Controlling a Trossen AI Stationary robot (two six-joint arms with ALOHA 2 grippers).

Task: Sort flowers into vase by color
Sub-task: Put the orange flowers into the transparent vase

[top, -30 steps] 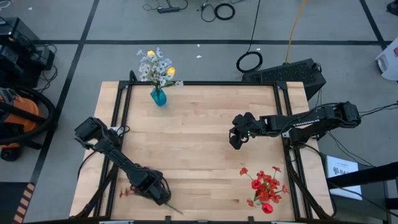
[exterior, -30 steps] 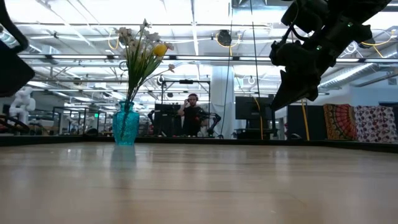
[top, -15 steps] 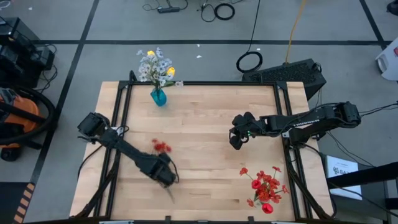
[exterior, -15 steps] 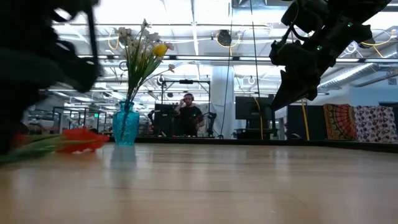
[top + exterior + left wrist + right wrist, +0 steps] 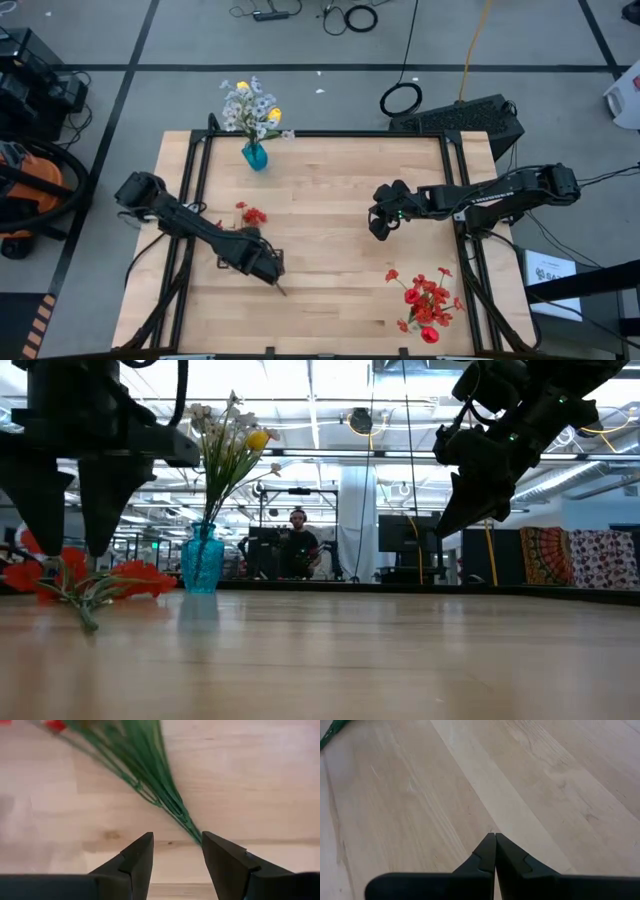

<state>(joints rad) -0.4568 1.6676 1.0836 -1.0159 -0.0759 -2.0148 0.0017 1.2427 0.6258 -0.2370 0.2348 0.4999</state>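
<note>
A red spray (image 5: 250,214) lies flat on the table, heads toward the far edge and green stems (image 5: 150,780) running back to the near side. My left gripper (image 5: 262,268) is open and points down. Its fingertips (image 5: 70,550) stand above the stems' lower end without touching. The teal vase (image 5: 255,156) stands at the far edge holding white and yellow flowers (image 5: 230,440). My right gripper (image 5: 378,228) is shut and hovers over the table's right half.
A heap of red flowers (image 5: 425,300) lies in the near right corner. Bare wood (image 5: 330,190) spreads between the two arms. A black frame rail (image 5: 330,134) borders the table. In the low view a person (image 5: 298,545) stands in the room beyond the table.
My left gripper has moved from the near edge toward the far edge and a little to the right. The red spray has gone with it and turned about. Its heads, first left of the gripper near the near edge, now point toward the far edge. The spray now rests on the table.
</note>
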